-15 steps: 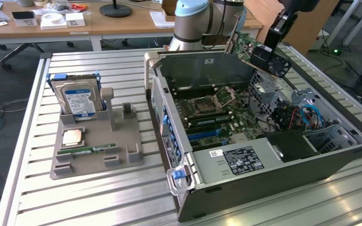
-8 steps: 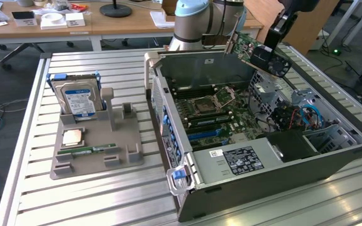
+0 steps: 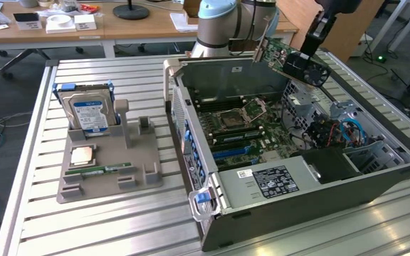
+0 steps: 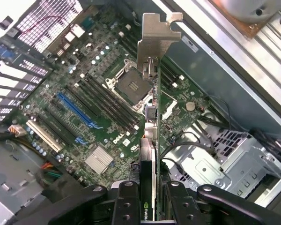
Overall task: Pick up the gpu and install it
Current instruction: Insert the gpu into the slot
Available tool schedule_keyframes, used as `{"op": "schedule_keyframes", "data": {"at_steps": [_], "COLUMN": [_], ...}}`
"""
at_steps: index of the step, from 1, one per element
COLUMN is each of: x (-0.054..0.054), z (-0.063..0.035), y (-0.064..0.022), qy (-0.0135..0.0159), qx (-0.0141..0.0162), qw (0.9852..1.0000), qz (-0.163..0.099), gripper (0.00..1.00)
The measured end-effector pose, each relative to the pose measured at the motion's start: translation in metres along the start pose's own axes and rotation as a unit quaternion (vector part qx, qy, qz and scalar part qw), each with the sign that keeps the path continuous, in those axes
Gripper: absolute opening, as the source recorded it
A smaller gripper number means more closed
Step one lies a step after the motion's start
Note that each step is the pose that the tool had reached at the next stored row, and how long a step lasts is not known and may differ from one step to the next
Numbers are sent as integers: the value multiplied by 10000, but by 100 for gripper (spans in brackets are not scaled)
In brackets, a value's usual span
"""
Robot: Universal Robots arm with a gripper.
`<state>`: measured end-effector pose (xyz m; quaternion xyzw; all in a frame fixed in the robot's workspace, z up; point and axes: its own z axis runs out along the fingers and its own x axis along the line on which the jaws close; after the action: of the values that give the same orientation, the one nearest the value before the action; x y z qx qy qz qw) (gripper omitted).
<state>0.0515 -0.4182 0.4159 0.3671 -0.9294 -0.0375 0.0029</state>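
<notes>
The gpu [image 3: 290, 57] is a green card with a dark fan block and a silver bracket. It hangs tilted in the air above the open computer case [image 3: 376, 181], over its far right corner. My gripper [image 3: 310, 52] is shut on the card's fan end. In the wrist view the gpu [image 4: 152, 122] runs edge-on away from my fingers [image 4: 127, 201], its silver bracket at the far end, with the motherboard [image 4: 103, 93] and its blue slot [image 4: 77, 111] below.
A grey holder [image 3: 109, 170] on the slatted table in the exterior view's left carries a blue-labelled hard drive [image 3: 87, 109], a CPU [image 3: 83, 155] and a green memory stick [image 3: 107, 170]. Cables and a drive cage fill the case's right side.
</notes>
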Motion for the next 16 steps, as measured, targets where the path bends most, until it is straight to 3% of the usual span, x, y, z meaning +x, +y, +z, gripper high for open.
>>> {"op": "schedule_keyframes", "data": {"at_steps": [4, 8, 11, 16], "x": [0, 0, 0, 0], "z": [0, 0, 0, 0], "y": [0, 0, 0, 0], "qy": [25, 51, 71, 103], "qx": [-7, -16, -21, -31], "qw": [9994, 9974, 9951, 9896], "qz": [-352, -715, -983, -1433], "gripper": [26, 26, 26, 26]}}
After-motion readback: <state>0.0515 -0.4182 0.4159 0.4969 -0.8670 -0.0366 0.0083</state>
